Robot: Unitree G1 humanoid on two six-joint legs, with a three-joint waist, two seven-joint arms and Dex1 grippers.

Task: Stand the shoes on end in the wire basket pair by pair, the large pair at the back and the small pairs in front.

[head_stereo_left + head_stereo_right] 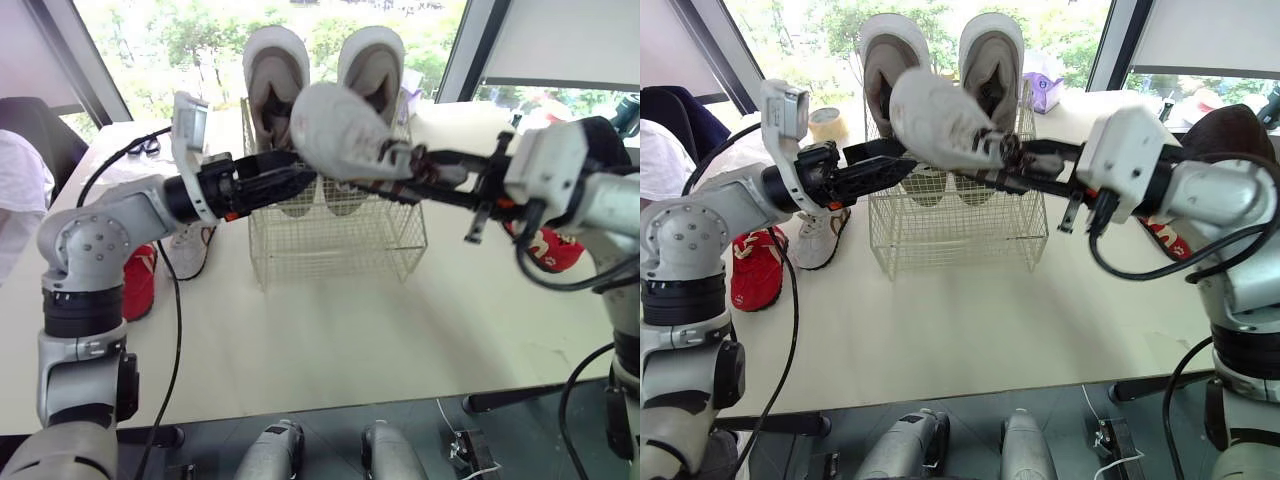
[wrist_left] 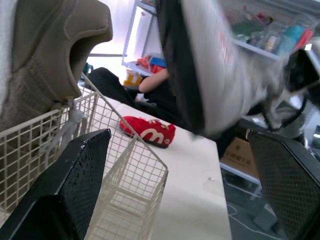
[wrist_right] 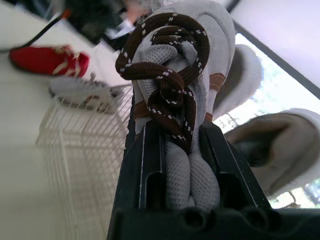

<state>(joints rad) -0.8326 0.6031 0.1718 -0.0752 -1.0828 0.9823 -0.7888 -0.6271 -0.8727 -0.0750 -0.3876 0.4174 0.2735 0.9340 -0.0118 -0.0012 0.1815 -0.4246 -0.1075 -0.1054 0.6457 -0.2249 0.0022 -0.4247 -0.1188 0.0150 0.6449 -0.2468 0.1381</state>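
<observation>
A wire basket [image 1: 335, 245] stands mid-table. Two large beige shoes [image 1: 275, 70] stand on end at its back. My right gripper [image 1: 398, 165] is shut on a small white shoe with brown laces [image 1: 335, 130], holding it in the air over the basket's front, toe pointing left. In the right wrist view the fingers [image 3: 225, 170] clamp the shoe's collar at the heel. My left gripper [image 1: 303, 178] is open just below and beside the held shoe, its fingers [image 2: 65, 190] wide apart and the shoe's sole [image 2: 210, 65] between and beyond them.
Left of the basket lie a second white shoe [image 1: 190, 250] and a red shoe [image 1: 140, 280]. Another red shoe [image 1: 550, 250] lies to the right, behind my right arm. A person's white sleeve [image 1: 20, 180] shows at the far left. A cable [image 1: 175, 330] crosses the table.
</observation>
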